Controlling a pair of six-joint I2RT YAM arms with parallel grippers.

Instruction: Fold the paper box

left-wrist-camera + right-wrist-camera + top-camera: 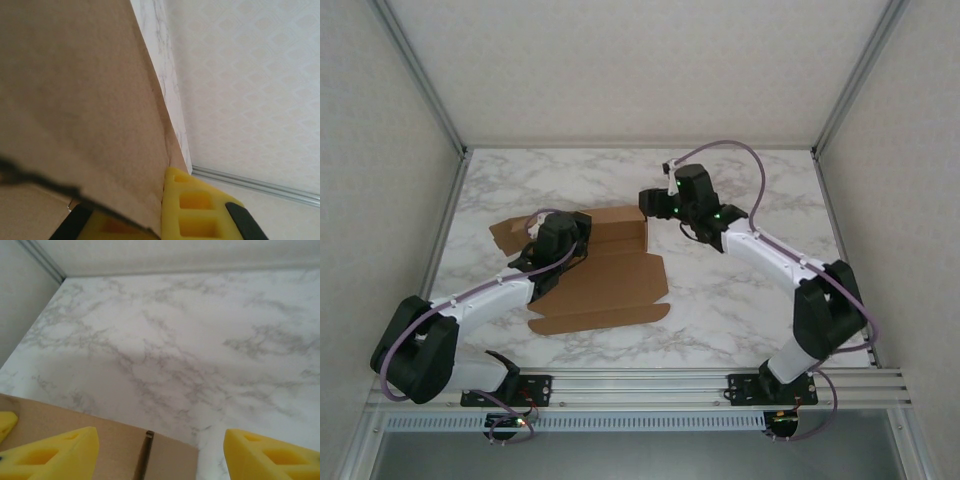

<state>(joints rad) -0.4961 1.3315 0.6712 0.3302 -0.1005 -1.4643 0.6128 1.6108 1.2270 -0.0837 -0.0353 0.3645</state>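
The paper box lies partly formed on the marble surface, left of centre. The left gripper has its jaws clenched on a cardboard flap. The right gripper hovers at the box's far right corner, jaws released, either side of a panel edge. The fold would likely go best if the left pins its flap while the right closes low, near the crease. The left arm hides the creases beneath it, and how deep its bite goes is unclear.

White marbled counter bears the brown paper box, spread beneath the left claw and reaching just beside the right claw.
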